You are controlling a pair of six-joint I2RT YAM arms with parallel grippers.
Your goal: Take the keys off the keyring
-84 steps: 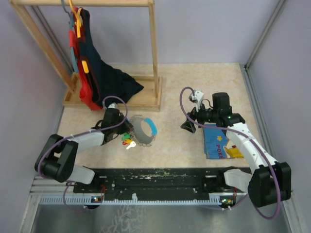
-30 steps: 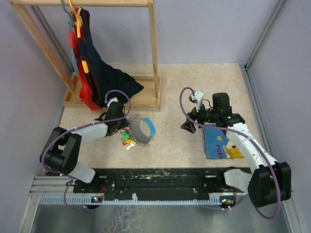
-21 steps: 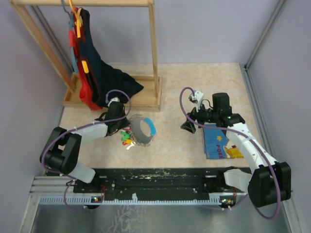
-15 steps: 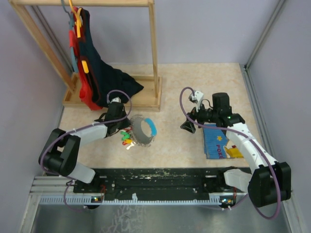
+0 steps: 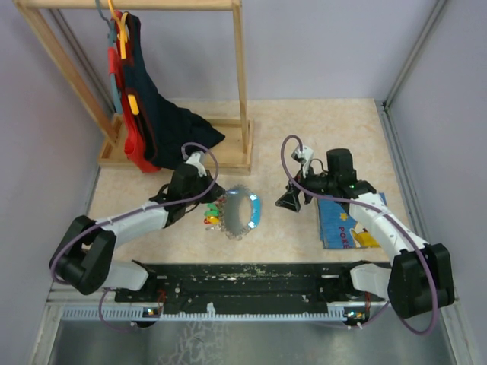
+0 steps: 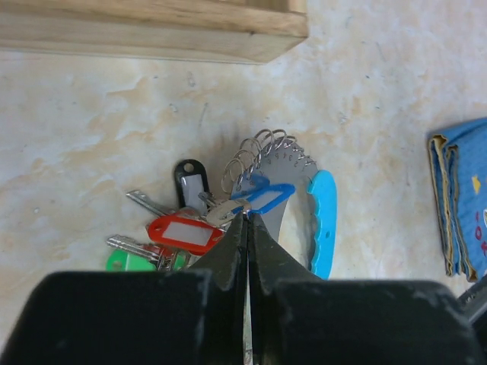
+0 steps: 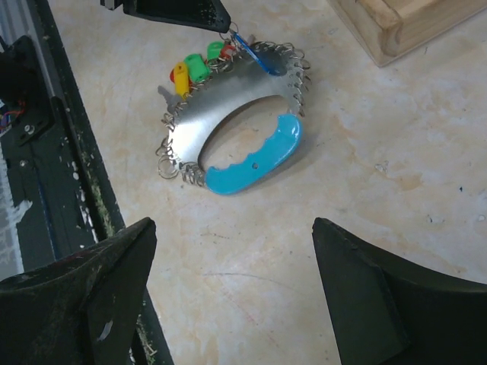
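Note:
The keyring (image 5: 240,213) is a thin silvery oval plate with a light-blue patch (image 6: 323,220) and small wire rings round its edge. It lies on the table between the arms. The keys (image 5: 211,216) bunch at its left: red (image 6: 183,232), green (image 6: 125,261), black (image 6: 190,182) and blue (image 6: 268,199) tags, plus a yellow one (image 7: 180,77). My left gripper (image 6: 247,217) is shut, its tips pinching the end of the blue tag beside a metal key. My right gripper (image 7: 236,266) is open and empty, to the right of the keyring (image 7: 221,114), apart from it.
A wooden clothes rack (image 5: 222,156) with hanging clothes (image 5: 152,122) stands at the back left; its base (image 6: 152,30) lies just beyond the keys. A folded blue printed cloth (image 5: 346,220) lies under the right arm. A black rail (image 5: 251,274) runs along the near edge.
My left gripper has moved right and up, dragging the keyring and keys with it. My right gripper has shifted slightly left, still open.

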